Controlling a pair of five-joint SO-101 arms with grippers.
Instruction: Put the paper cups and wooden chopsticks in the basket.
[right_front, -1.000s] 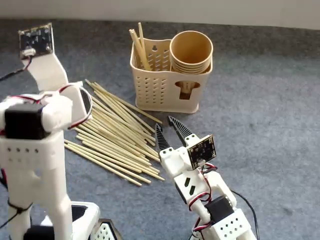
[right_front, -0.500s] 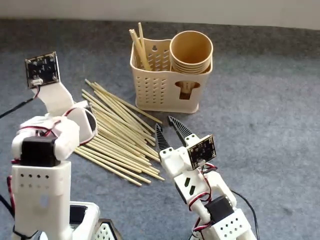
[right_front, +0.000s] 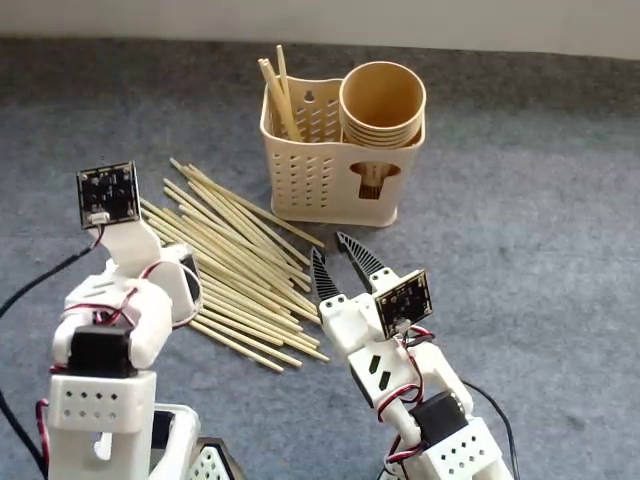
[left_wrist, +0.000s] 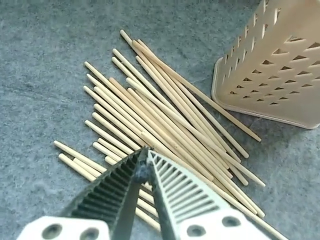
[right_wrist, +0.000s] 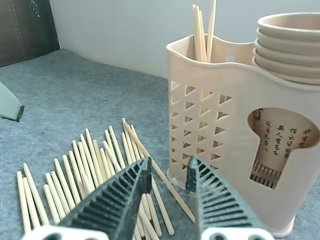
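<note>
Grey cloth (right_front: 520, 200) covers the whole table, with a pale wall (right_front: 400, 15) along its far edge. Two white arms stand at the near side. The left arm (right_front: 110, 340) is folded low beside the pile of loose chopsticks (right_front: 240, 270), and the right arm (right_front: 410, 390) points toward the basket (right_front: 320, 180).

That cream plastic basket stands upright on the cloth, past the far end of the pile, its walls pierced with small holes. The loose chopsticks lie fanned across the cloth in a rough sheaf. Their far tips lie near the foot of the basket, and one stick ends just beside its corner.

A stack of paper cups (right_front: 382, 100) sits upright in one compartment of the basket, rims above the wall. A few chopsticks (right_front: 280, 95) stand in the other compartment, leaning and poking out of the top.

The right gripper (right_front: 335, 258) is near the end of the pile in front of the basket, its black jaws a little apart with nothing between them. The left gripper (left_wrist: 146, 170) is over the pile, its jaws pressed together at the tips.
</note>
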